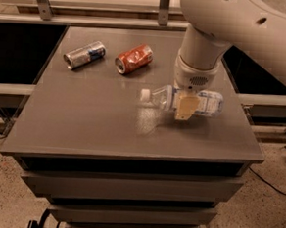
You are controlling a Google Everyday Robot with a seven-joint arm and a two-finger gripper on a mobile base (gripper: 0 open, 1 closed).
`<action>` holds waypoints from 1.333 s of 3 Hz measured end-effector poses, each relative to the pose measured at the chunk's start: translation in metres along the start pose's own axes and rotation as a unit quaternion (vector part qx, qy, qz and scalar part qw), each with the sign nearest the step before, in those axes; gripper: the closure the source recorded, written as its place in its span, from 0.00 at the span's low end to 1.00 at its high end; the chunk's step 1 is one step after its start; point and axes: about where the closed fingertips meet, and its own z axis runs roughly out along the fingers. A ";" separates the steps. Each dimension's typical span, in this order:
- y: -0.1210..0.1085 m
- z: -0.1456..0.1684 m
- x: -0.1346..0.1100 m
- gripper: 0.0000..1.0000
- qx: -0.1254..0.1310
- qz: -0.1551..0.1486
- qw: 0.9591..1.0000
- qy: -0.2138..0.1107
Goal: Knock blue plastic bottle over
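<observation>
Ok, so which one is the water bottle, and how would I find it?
Look at the right side of the gray table, below the big white robot arm. The gripper sits over the middle of the blue plastic bottle, which lies on its side. It is see-through with a white cap, unlike the silver-blue can and red-orange can farther back.
</observation>
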 end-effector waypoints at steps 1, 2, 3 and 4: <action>0.000 0.003 0.000 0.12 -0.008 0.001 1.000 0.000; -0.001 0.004 0.004 0.00 -0.015 0.006 1.000 -0.008; 0.001 0.005 0.013 0.00 -0.024 0.016 0.999 -0.036; 0.001 0.005 0.013 0.00 -0.024 0.016 0.999 -0.036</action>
